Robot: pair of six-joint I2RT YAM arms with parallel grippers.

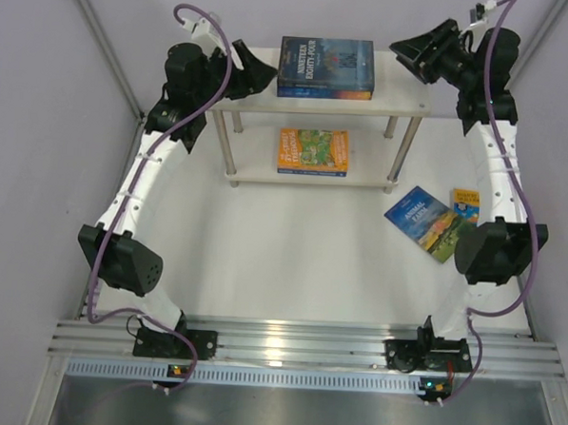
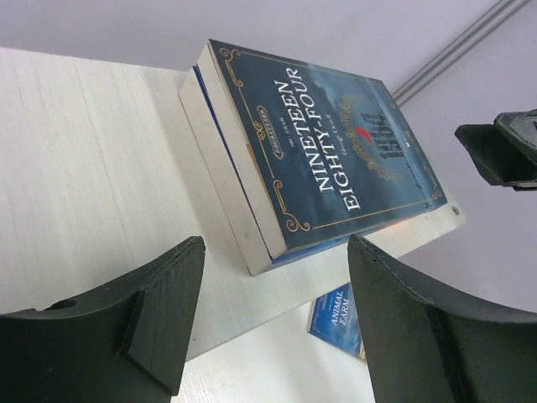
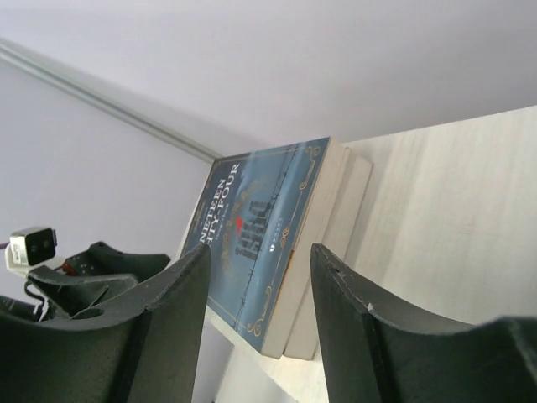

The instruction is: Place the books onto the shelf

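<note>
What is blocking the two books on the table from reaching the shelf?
Nothing visible. Bare table separates the blue book and the yellow book from the shelf; the right arm's elbow hangs beside them, not between.

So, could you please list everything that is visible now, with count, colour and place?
shelf: one, cream boards with silver legs, far middle of table
dark blue books: stack, seemingly two, on the shelf's top board
orange-green book: one, on lower board
Animal Farm book: one, blue, on table right of shelf
yellow book: one, next to it, partly hidden by right arm
table: one, white
left gripper: black, open, at top board's left end
right gripper: black, open, at its right end
</note>
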